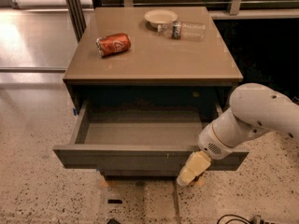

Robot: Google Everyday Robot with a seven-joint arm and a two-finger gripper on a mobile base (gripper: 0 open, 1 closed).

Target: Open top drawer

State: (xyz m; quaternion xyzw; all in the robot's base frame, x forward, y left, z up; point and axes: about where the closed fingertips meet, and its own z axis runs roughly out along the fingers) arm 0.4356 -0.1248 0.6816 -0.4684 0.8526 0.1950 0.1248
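Note:
The top drawer [135, 158] of the brown cabinet is pulled well out, and its plain grey inside [142, 132] shows with nothing in it. Its dark grey front faces me and spans most of the cabinet's width. My gripper [190, 171] hangs from the white arm [254, 118] at the right part of the drawer front, its pale fingers [192, 168] pointing down and left over the front's lower edge. The lower drawers are hidden under the open one.
On the cabinet top [154, 55] lie a red drink can [113, 44] on its side, a pale bowl [160, 17] and a clear plastic bottle [183, 30] on its side. Speckled floor lies all around; a dark cable [233, 218] lies at the bottom right.

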